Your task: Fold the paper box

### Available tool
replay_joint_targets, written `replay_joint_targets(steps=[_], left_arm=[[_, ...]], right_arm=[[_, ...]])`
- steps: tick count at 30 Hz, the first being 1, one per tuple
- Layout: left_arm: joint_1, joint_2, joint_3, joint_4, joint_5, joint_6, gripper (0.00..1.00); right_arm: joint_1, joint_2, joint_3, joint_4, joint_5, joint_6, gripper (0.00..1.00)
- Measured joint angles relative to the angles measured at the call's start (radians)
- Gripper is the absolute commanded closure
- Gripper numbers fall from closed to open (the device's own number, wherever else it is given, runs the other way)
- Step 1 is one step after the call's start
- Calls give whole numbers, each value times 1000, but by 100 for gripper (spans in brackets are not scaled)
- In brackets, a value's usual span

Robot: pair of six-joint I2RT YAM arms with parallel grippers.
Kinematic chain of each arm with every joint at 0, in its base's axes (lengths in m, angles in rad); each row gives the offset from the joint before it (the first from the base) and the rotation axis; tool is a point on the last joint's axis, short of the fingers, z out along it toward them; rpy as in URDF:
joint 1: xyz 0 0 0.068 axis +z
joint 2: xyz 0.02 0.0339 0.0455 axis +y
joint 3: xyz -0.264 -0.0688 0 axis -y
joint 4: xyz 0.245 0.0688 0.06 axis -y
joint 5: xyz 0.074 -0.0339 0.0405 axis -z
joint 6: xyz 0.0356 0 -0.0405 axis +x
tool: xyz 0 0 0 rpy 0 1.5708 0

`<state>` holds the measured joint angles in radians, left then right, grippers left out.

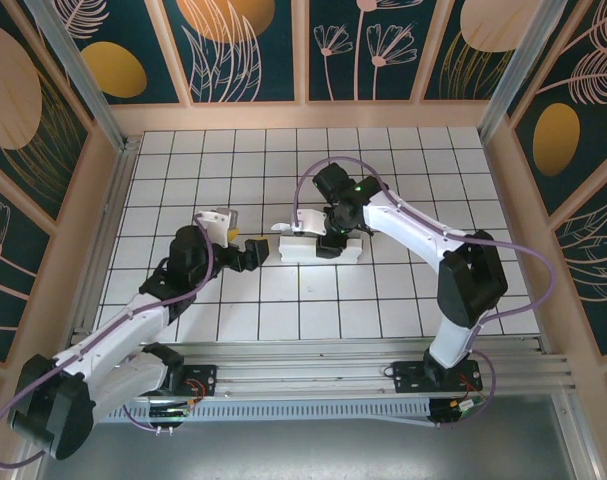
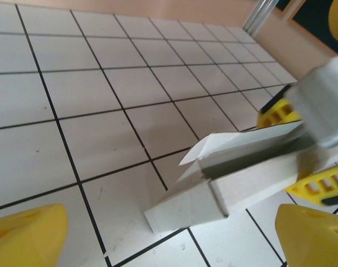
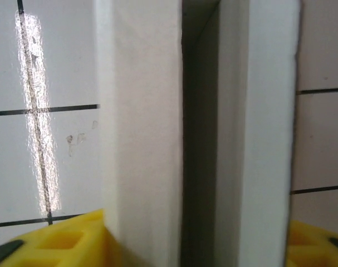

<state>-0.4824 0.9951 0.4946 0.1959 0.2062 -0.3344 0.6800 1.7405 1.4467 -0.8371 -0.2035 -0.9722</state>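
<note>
Right wrist view: paper box [image 3: 141, 111] is straddled by right end effector [image 3: 191, 245], grasp cannot be told; left end effector [image 2: 169, 233] released.

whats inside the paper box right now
Inside the paper box there is just a dark, narrow gap between its white walls, nothing visible in it. Its floor is lost in shadow, and a flap covers part of the opening.
</note>
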Motion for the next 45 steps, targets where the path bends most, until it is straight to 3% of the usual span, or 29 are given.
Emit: replay_joint_targets(steps=[7, 9, 13, 18, 25, 30, 36, 38, 42, 45], left_arm=[[0, 98, 74, -11, -5, -31, 19], [0, 129, 115, -29, -5, -32, 20], [0, 147, 156, -49, 10, 15, 32], [0, 216, 227, -74, 140, 92, 28], [30, 351, 400, -265, 272, 294, 29], [61, 381, 477, -365, 338, 468, 16], [61, 451, 512, -422, 401, 663, 18], [61, 480, 521, -436, 411, 702, 23], [61, 541, 566, -467, 419, 733, 57], [61, 573, 607, -468, 416, 704, 60]], right_arm=[[-11, 0, 2, 13, 0, -1, 77], [-13, 1, 2, 22, 0, 0, 78], [-21, 3, 2, 29, -1, -3, 76], [-37, 12, 2, 29, -12, -14, 75], [-60, 34, 30, 10, -53, -18, 75], [-74, 53, 54, -10, -83, -24, 75], [-77, 78, 79, -27, -102, -36, 75], [-78, 87, 87, -31, -112, -39, 75], [-85, 93, 93, -31, -127, -42, 75], [-92, 93, 94, -30, -137, -43, 75]])
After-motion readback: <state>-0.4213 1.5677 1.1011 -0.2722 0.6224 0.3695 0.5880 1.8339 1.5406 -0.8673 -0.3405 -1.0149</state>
